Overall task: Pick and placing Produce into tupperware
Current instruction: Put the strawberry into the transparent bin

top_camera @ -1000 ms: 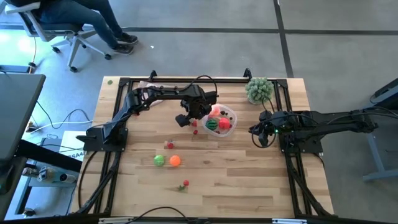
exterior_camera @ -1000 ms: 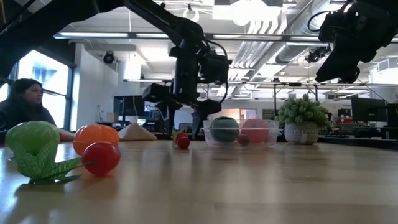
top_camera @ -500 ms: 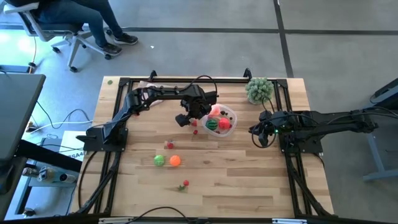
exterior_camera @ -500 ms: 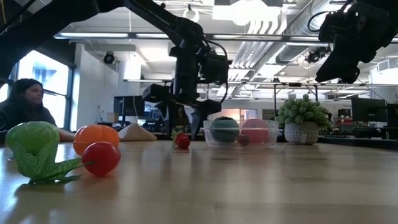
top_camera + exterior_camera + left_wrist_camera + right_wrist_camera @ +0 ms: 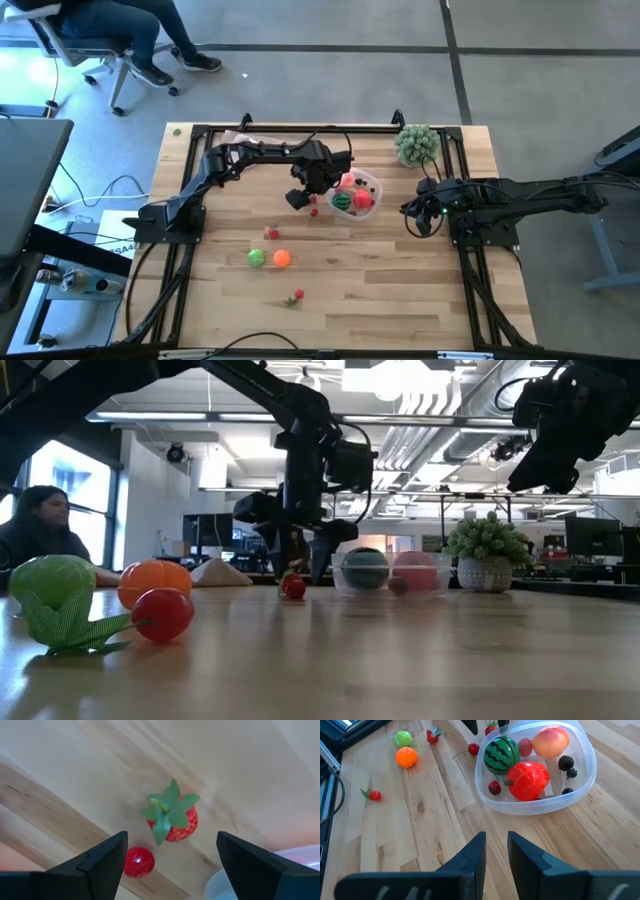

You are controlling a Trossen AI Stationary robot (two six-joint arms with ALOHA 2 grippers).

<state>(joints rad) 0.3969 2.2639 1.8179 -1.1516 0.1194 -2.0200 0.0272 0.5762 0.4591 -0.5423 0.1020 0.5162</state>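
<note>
The clear tupperware [image 5: 357, 194] stands at the table's far middle and holds a striped green ball [image 5: 499, 754], red pieces [image 5: 529, 780], a peach-coloured ball and dark berries. A red strawberry with green leaves [image 5: 172, 817] and a tiny red ball [image 5: 138, 861] rest on the wood just left of the tub. My left gripper [image 5: 171, 840] hovers open above the strawberry, one finger on either side, touching nothing. A green ball [image 5: 256, 258], an orange ball [image 5: 282, 258] and two more small red pieces lie nearer the front. My right gripper [image 5: 496, 845] waits raised, right of the tub, slightly open.
A bushy pale-green potted plant [image 5: 417, 145] stands at the far right of the table. The near half of the wooden top [image 5: 400, 300] is bare apart from a green ball, an orange ball and a small red piece [image 5: 298, 296]. A person sits in a chair on the floor beyond the far left corner.
My left gripper has shifted slightly toward the table's near edge, over the strawberry beside the tub, staying open. The produce has stayed in place.
</note>
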